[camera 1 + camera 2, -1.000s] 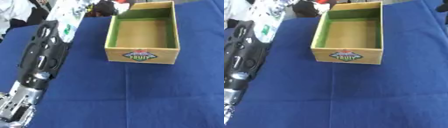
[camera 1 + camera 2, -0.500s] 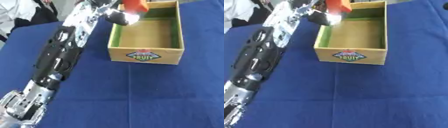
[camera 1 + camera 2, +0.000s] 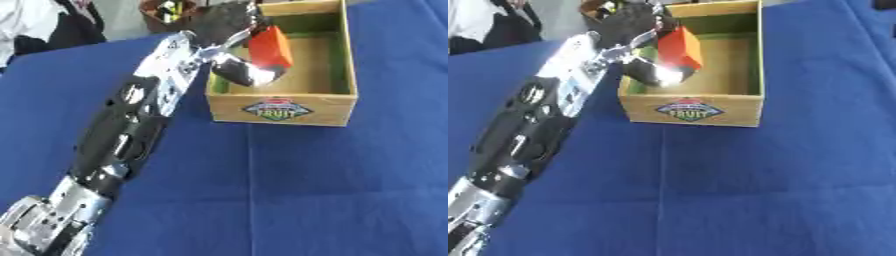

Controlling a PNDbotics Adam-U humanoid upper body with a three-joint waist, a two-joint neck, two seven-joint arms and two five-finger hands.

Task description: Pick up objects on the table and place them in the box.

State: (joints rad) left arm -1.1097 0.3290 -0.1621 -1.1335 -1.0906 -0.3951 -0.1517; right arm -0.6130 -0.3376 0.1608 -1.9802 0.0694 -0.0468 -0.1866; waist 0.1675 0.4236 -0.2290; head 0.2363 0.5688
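Note:
My left arm stretches up from the lower left to the wooden fruit box [image 3: 283, 108] at the top centre. My left hand [image 3: 229, 26] hangs over the box's left wall with its fingers curled round an orange-red block [image 3: 270, 46]. The block is held above the box's brown floor [image 3: 311, 65], near the left side. A shiny silver part of the hand [image 3: 656, 73] shows below the block. The box has green inner walls and a fruit label [image 3: 689, 109] on its front. My right hand is not in view.
A blue cloth [image 3: 332, 190] covers the table. Beyond the table's far edge, at the top left, a person in dark and white clothing [image 3: 52, 25] stands, with a brown object [image 3: 166, 11] next to the box's far left corner.
My left hand has carried the orange-red block from above the box's far left corner down and inward over the box's interior. The camera has shifted slightly as well.

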